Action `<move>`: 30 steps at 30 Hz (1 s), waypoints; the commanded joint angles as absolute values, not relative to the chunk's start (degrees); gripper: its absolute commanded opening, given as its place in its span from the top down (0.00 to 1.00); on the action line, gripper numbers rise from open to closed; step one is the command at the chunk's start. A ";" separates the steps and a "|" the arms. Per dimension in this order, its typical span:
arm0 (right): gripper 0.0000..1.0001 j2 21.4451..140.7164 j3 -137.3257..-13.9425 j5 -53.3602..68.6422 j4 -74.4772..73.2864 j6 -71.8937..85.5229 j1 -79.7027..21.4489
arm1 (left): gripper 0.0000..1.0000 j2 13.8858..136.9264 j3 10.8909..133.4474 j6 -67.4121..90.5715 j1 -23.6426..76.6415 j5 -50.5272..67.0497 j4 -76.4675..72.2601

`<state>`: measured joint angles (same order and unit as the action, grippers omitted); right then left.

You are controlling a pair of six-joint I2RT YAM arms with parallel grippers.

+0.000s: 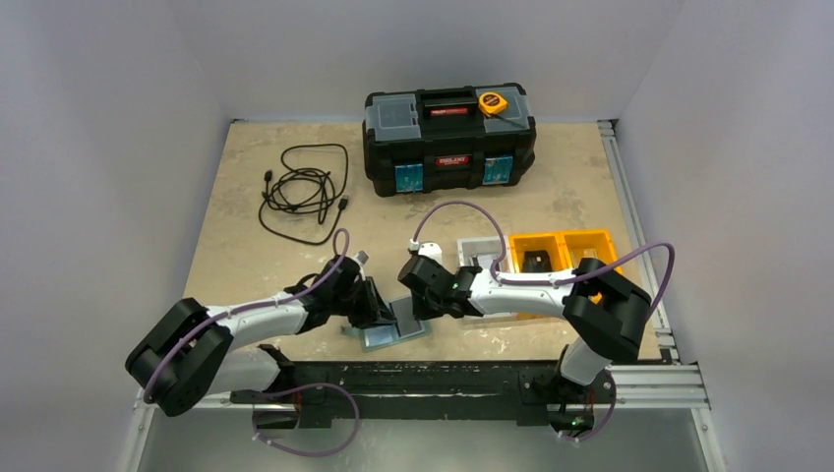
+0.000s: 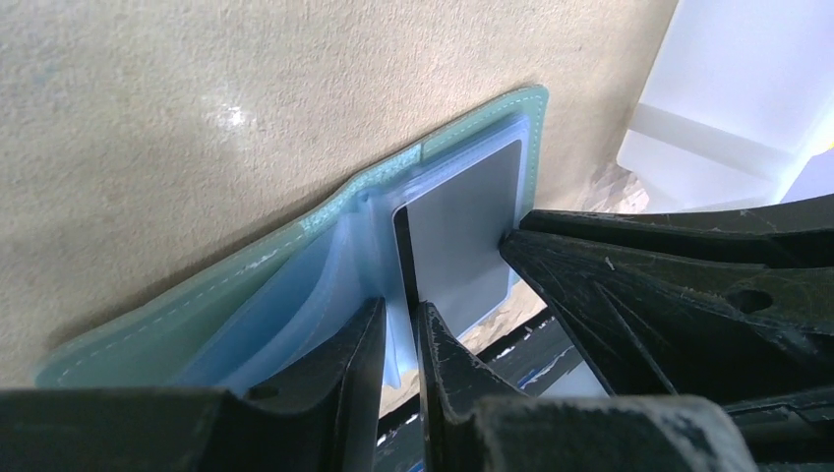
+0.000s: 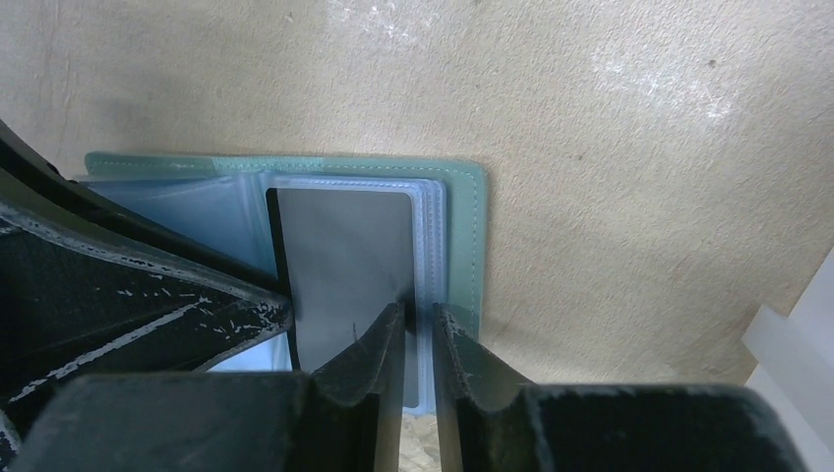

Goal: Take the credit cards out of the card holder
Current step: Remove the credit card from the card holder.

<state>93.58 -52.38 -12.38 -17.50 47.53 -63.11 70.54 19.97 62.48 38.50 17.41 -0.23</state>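
Note:
The teal card holder (image 1: 391,335) lies open near the table's front edge, its pale blue pockets up. A black credit card (image 2: 462,226) sits in the right-hand pocket and looks grey under the plastic (image 3: 344,256). My left gripper (image 2: 398,329) comes in from the left (image 1: 382,317), its jaws closed on the card's black inner edge along with a pale blue pocket leaf. My right gripper (image 3: 418,329) comes in from the right (image 1: 421,303), its jaws pinching the outer edge of the stacked pockets of the card holder (image 3: 462,246). No tan-orange card is visible.
A black toolbox (image 1: 449,138) with a yellow tape measure (image 1: 492,102) on its lid stands at the back. A coiled black cable (image 1: 305,192) lies at back left. A white bin (image 1: 479,251) and orange bins (image 1: 565,251) sit right of the grippers.

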 commanded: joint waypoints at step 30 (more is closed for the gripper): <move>1.00 95.43 -51.56 -10.54 -16.70 49.69 -64.04 | 0.81 70.29 15.46 65.74 35.91 23.16 -14.13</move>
